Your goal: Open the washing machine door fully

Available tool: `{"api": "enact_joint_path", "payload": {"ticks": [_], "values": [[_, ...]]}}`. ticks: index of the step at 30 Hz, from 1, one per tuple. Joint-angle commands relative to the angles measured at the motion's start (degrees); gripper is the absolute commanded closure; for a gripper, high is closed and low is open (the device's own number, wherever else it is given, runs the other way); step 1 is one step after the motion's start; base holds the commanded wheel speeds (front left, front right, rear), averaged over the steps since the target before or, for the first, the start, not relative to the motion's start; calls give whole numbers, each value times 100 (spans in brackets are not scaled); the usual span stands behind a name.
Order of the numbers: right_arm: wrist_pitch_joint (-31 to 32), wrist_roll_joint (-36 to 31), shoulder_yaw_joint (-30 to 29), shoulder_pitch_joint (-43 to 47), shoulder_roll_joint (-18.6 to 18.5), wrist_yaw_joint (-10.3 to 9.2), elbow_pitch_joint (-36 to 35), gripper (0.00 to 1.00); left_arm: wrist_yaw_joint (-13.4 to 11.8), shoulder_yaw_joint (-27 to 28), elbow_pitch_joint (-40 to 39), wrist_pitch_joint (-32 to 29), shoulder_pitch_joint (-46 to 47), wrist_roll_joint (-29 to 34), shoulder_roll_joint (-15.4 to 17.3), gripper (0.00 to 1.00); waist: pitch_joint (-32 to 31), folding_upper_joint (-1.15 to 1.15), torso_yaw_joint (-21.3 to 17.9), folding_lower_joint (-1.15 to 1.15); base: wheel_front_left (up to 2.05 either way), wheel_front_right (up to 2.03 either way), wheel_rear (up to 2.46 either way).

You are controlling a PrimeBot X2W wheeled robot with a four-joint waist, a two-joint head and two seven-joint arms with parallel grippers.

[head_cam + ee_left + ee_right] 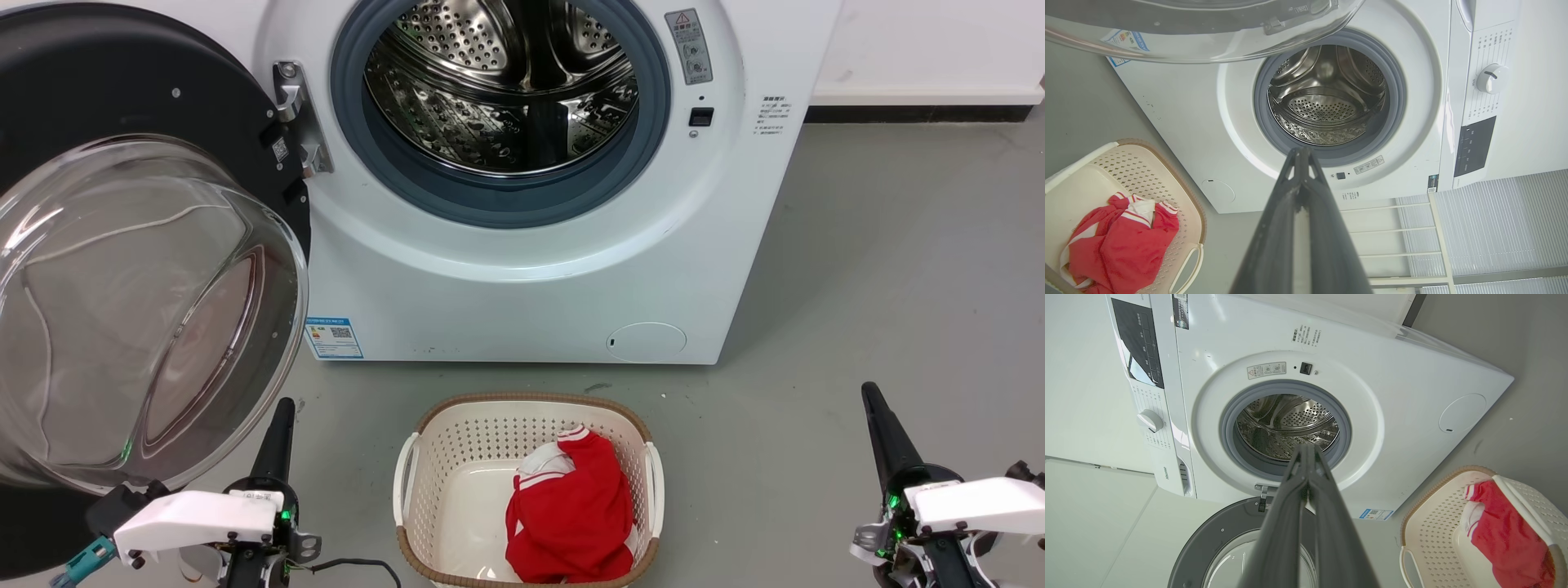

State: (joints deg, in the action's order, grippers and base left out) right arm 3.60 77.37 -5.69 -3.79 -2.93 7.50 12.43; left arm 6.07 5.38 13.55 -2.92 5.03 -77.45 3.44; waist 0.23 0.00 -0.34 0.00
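The washing machine door (147,269) hangs swung out at the far left of the head view, its clear bowl facing the robot and its black rim held by the metal hinge (298,122), well clear of the drum (502,82). Just below its lower edge hovers the left gripper (282,416), jaws pressed together on nothing; it looks apart from the glass. I judge the task at its last step: the door is open wide, and if any swing remains, the next move calls for a sideways nudge on the rim, further from the machine (531,286). A basket (457,408) with a red garment (571,506) sits on the floor between the arms. At right, the right gripper (872,400) rests idle, jaws likewise closed and empty.
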Motion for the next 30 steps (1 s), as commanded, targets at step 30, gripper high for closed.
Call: {"api": "enact_joint_path", "payload": {"ticks": [30], "values": [[268,1355,-75,-258,-7,-1,151,100,148,121,51,-345,139,-1339,-55,100,-4,0,29,0,0,0,0]]}}
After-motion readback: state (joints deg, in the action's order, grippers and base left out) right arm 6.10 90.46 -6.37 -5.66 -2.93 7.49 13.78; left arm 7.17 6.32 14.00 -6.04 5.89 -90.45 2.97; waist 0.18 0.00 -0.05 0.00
